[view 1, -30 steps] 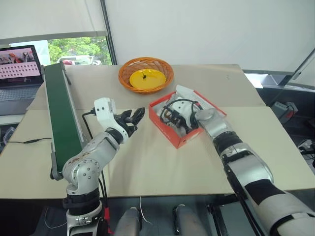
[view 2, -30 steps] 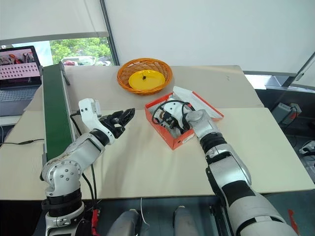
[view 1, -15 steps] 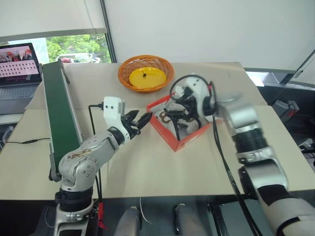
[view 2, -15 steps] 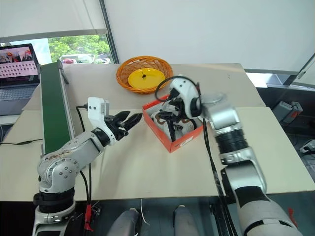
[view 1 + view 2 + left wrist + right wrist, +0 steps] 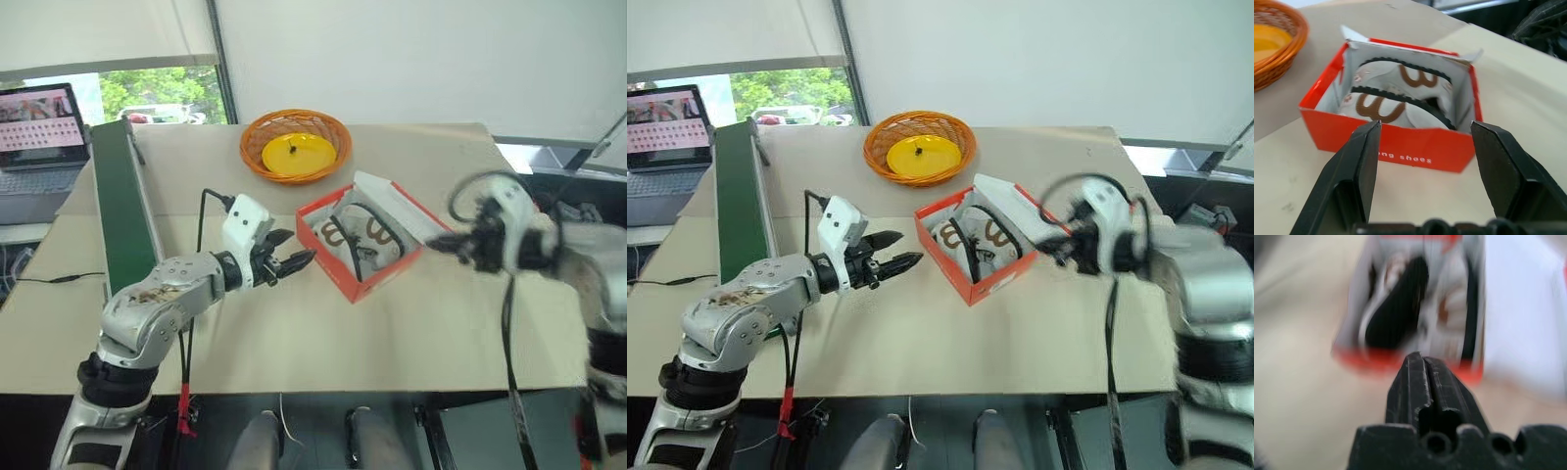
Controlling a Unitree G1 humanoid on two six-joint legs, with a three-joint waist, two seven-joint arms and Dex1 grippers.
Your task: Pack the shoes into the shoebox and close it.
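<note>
The red-orange shoebox (image 5: pixel 324 257) stands open in the middle of the table, its white-lined lid (image 5: pixel 397 210) tipped back on the far right side. Both off-white shoes (image 5: pixel 363 233) with dark soles and brown trim lie inside it, also seen in the left wrist view as shoes (image 5: pixel 1396 95). My left gripper (image 5: pixel 296 251) hovers just left of the box, open and empty, fingers (image 5: pixel 1364 161) aimed at the box's front wall (image 5: pixel 1396 149). My right gripper (image 5: pixel 438 245) hangs to the right of the box, shut (image 5: pixel 1416 360) on nothing.
An orange wicker basket (image 5: pixel 337 157) holding a yellow plate sits behind the box. A long green conveyor (image 5: pixel 122 215) runs along the table's left side, with a laptop (image 5: pixel 39 122) beyond it. Bare tabletop lies in front of the box.
My right gripper came up out of the box, swung away to the right and shut. The left gripper rolled at the wrist but stayed beside the box.
</note>
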